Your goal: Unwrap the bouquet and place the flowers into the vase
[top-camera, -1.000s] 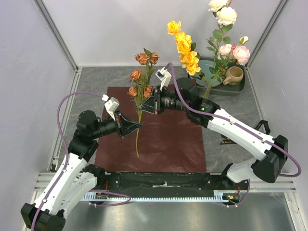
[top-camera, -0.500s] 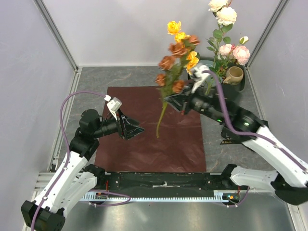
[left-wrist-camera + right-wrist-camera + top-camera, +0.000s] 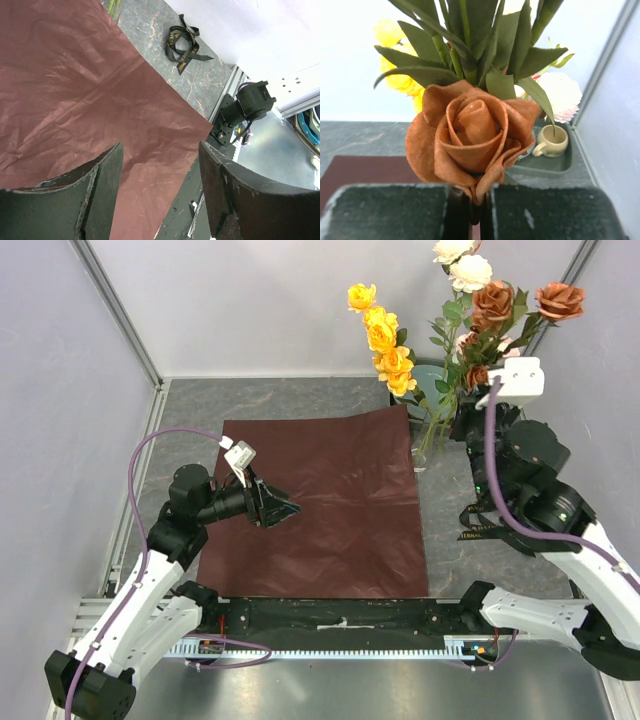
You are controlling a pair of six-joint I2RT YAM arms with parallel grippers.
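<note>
The dark red wrapping paper lies spread flat on the table, and the bouquet is undone. My right gripper is raised at the back right, shut on the stem of the rust-brown flowers. In the right wrist view a rust-brown bloom stands just above the shut gripper. The clear vase beside it holds yellow roses and white and pink roses. My left gripper hangs open and empty over the paper's left half.
The black ribbon lies on the grey tabletop right of the paper, by the right arm. A beige mug sits in a dark green tray at the back right corner. Walls enclose the back and both sides.
The left gripper opened and let go of the rust-brown stem. The right arm took the stem from the left gripper and swung it up and right, next to the vase.
</note>
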